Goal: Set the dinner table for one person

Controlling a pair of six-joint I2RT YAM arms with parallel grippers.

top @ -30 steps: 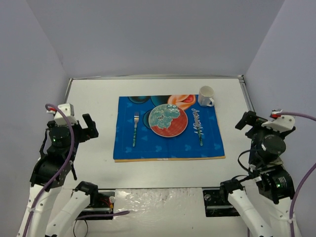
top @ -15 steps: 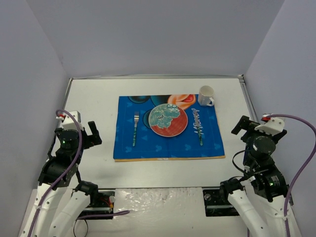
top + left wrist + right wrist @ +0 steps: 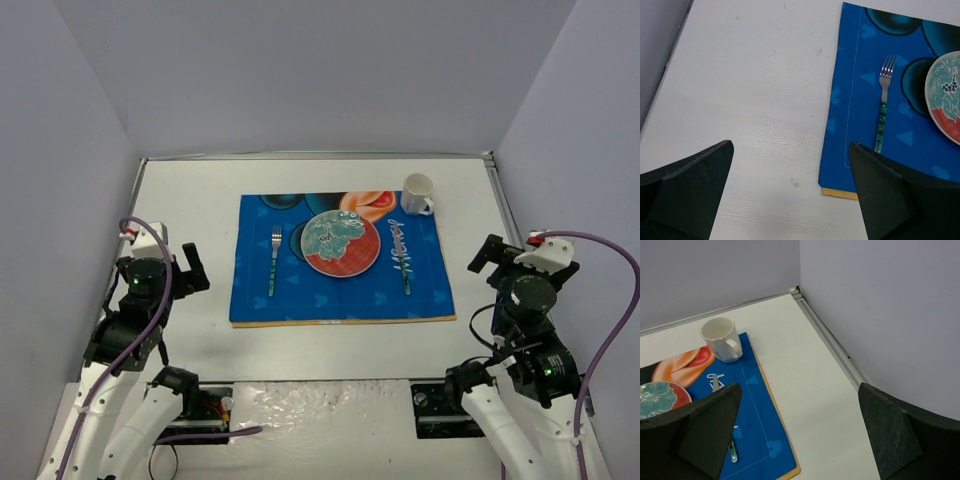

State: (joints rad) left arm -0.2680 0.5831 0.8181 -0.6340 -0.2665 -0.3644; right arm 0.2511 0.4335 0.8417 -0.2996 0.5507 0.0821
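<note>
Tabletop (image 3: 190, 200): carries every item listed below.
Placemat (image 3: 340, 295): flat on the tabletop, about midway between its left and right edges.
Plate (image 3: 341, 244): on the placemat, centred left to right, nearer the far edge.
Fork (image 3: 274, 262): on the placemat, left of the plate and apart from it, tines pointing to the far side.
Knife (image 3: 402, 256): on the placemat, right of the plate and apart from it, lying parallel to the fork.
Mug (image 3: 417, 194): upright, behind the knife at the placemat's far right corner.

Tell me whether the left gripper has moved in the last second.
Yes. The left gripper has moved straight down, ending lower over the tabletop but still above it.
</note>
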